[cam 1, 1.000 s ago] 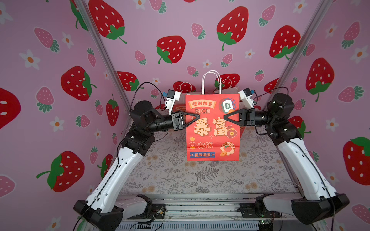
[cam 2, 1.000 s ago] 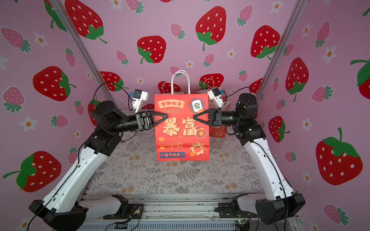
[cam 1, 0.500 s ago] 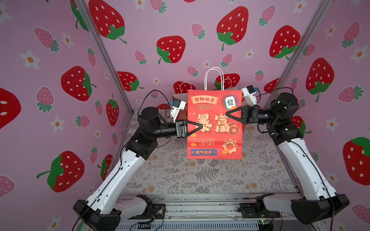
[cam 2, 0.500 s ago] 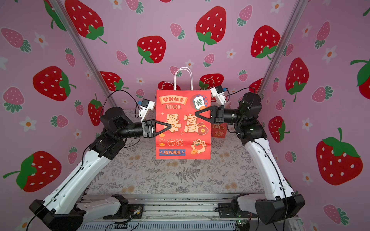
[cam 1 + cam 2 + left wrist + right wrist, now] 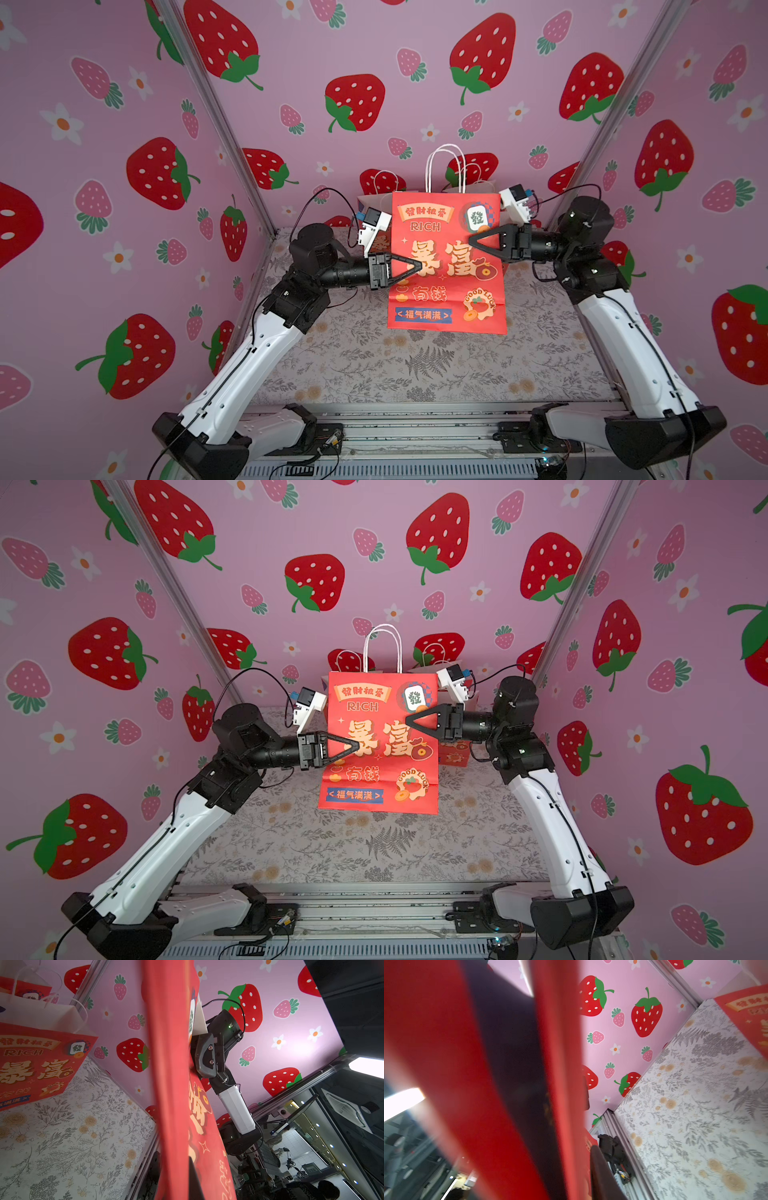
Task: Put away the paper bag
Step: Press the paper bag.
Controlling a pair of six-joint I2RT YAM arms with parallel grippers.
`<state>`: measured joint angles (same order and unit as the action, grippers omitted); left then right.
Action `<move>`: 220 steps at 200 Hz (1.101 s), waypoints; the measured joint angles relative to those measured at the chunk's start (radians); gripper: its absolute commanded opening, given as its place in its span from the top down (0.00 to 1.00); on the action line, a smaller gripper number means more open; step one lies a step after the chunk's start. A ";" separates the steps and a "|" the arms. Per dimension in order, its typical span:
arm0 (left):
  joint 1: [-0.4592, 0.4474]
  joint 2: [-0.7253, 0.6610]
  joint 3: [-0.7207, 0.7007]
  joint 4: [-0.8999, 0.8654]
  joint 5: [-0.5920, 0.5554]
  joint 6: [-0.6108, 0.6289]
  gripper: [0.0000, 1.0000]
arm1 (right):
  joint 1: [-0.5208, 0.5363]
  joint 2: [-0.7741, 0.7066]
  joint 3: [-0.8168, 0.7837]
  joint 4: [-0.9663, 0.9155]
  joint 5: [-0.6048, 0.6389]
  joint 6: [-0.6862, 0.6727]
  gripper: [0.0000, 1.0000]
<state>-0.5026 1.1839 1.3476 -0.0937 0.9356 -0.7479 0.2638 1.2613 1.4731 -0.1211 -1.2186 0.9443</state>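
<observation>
In both top views the red paper bag (image 5: 446, 286) (image 5: 378, 771), with gold lettering and white handles, hangs upright above the floral table (image 5: 415, 365). My left gripper (image 5: 419, 266) (image 5: 357, 746) is shut on the bag's left edge at mid height. My right gripper (image 5: 471, 242) (image 5: 407, 720) reaches over the bag's right edge, higher up. In the left wrist view the bag (image 5: 172, 1084) runs edge-on past a dark finger (image 5: 195, 1184). In the right wrist view the blurred bag (image 5: 560, 1064) lies against one finger (image 5: 604, 1178); the other finger is hidden.
More red paper bags stand at the back of the table: one behind the left gripper (image 5: 372, 208) (image 5: 37, 1059), one behind the right arm (image 5: 455, 752). Pink strawberry walls close in the back and both sides. A metal rail (image 5: 415, 419) runs along the front.
My left gripper let go near the bag's top left, dropped to mid height and shut on the left edge. The bag shifted slightly right. The right arm barely moved.
</observation>
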 measured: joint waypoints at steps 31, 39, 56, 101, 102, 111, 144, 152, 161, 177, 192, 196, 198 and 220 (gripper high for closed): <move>0.000 -0.001 0.000 -0.030 0.000 0.007 1.00 | 0.000 -0.037 -0.026 -0.039 0.004 -0.039 0.41; 0.000 -0.001 0.000 -0.036 0.000 0.010 1.00 | 0.000 -0.046 -0.032 -0.045 0.003 -0.047 0.38; 0.000 -0.001 0.000 -0.043 0.000 0.012 1.00 | 0.000 -0.069 -0.058 -0.051 0.003 -0.052 0.34; 0.000 -0.005 0.000 -0.037 0.000 0.003 1.00 | 0.000 -0.136 -0.157 -0.064 0.006 -0.061 0.27; 0.000 -0.005 0.000 -0.035 0.000 0.001 1.00 | 0.000 -0.137 -0.158 -0.064 0.007 -0.062 0.26; 0.000 -0.005 0.000 -0.027 -0.001 -0.009 1.00 | 0.000 -0.147 -0.172 -0.066 0.012 -0.070 0.23; 0.000 -0.007 0.000 0.016 -0.009 -0.026 1.00 | -0.002 -0.189 -0.187 -0.092 0.053 -0.093 0.07; 0.001 -0.009 0.000 0.019 -0.013 -0.028 1.00 | -0.007 -0.201 -0.188 -0.096 0.066 -0.101 0.06; 0.002 -0.011 0.000 0.021 -0.020 -0.031 1.00 | -0.016 -0.216 -0.189 -0.104 0.081 -0.108 0.04; 0.007 -0.016 0.000 0.023 -0.032 -0.035 1.00 | -0.032 -0.241 -0.195 -0.115 0.105 -0.119 0.00; 0.011 -0.020 0.000 0.024 -0.039 -0.042 1.00 | -0.042 -0.258 -0.201 -0.116 0.117 -0.127 0.00; 0.013 -0.022 0.000 0.026 -0.039 -0.043 1.00 | -0.043 -0.260 -0.202 -0.115 0.119 -0.127 0.00; 0.013 -0.022 0.000 0.027 -0.039 -0.044 1.00 | -0.044 -0.261 -0.202 -0.114 0.119 -0.127 0.00; 0.016 -0.027 0.000 0.045 -0.045 -0.066 1.00 | -0.046 -0.261 -0.214 -0.083 0.119 -0.117 0.01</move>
<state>-0.4870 1.1572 1.3476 -0.0483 0.8909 -0.8143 0.2180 1.0004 1.2594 -0.2039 -1.1000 0.8272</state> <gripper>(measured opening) 0.047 0.997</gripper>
